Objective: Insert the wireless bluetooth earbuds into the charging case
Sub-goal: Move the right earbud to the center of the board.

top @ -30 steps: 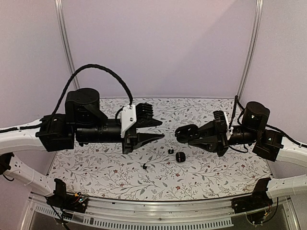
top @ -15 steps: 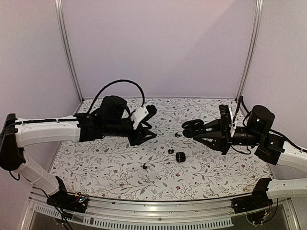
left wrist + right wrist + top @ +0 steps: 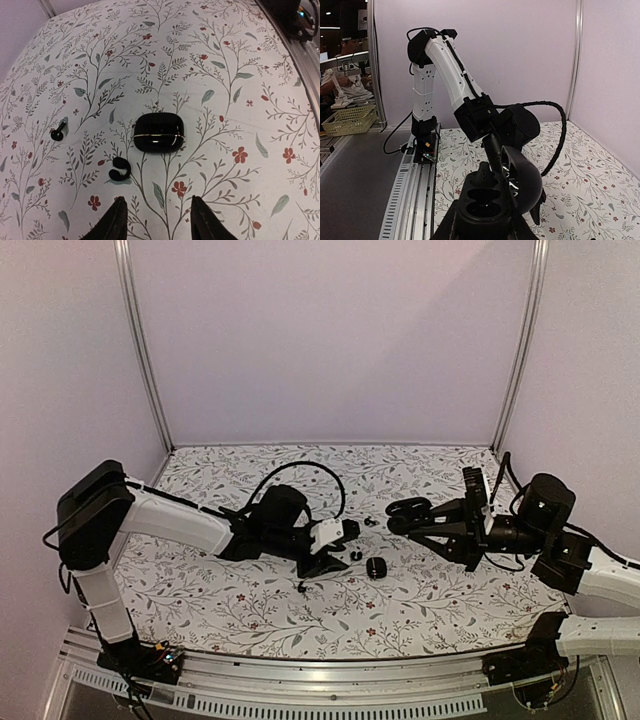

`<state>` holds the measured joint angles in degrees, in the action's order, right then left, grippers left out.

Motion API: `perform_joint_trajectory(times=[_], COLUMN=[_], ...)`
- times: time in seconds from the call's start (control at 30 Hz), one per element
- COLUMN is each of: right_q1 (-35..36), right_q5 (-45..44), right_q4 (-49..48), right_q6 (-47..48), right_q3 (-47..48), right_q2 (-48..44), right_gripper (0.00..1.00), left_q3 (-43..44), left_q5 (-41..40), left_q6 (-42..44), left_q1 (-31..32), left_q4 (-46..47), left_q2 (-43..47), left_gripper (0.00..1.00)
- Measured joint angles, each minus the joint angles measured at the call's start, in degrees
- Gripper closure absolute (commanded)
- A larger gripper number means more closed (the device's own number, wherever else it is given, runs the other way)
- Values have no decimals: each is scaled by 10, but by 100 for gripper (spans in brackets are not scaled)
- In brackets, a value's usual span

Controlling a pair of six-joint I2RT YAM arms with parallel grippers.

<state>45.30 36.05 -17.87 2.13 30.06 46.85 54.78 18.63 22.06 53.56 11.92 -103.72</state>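
My right gripper (image 3: 425, 521) is shut on the open charging case (image 3: 487, 207), held above the table with its lid (image 3: 525, 182) up and two hollow sockets showing. A small black lump stands at its far rim; I cannot tell what it is. My left gripper (image 3: 157, 200) hovers low over the table, open, with nothing between its fingers. One curled black earbud (image 3: 119, 168) lies just ahead and left of the fingertips. Another earbud (image 3: 57, 132) with a short stem lies farther left. In the top view the earbuds (image 3: 357, 555) (image 3: 301, 587) sit beside the left gripper (image 3: 340, 546).
A closed black pebble-shaped case (image 3: 158, 132) lies on the floral tablecloth straight ahead of the left fingers, also in the top view as the closed case (image 3: 377, 567). A small dark item (image 3: 368, 523) lies near the held case. Metal rail (image 3: 300, 695) along the near edge.
The left arm has swung down and stretched out over the table, so its gripper now sits low by the earbuds and closed case, jaws wider. The right gripper with the case has shifted slightly right.
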Motion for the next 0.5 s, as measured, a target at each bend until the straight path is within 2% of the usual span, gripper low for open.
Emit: perform_joint_trajectory(times=[0.1, 0.2, 0.5], right_q1=[0, 0, 0], right_q5=[-3, -6, -10], right_q4=[-1, -2, -2], right_q6=[0, 0, 0], right_q3=[-3, -4, -6], right_q2=[-10, -16, -23], right_gripper=[89, 89, 89], left_q3=[38, 77, 71], left_q5=[3, -7, -103], left_q6=[-4, -43, -217], left_q1=[-4, -6, -4], left_q4=[-4, -1, -8], left_q2=[-36, -65, -70], left_gripper=[63, 63, 58])
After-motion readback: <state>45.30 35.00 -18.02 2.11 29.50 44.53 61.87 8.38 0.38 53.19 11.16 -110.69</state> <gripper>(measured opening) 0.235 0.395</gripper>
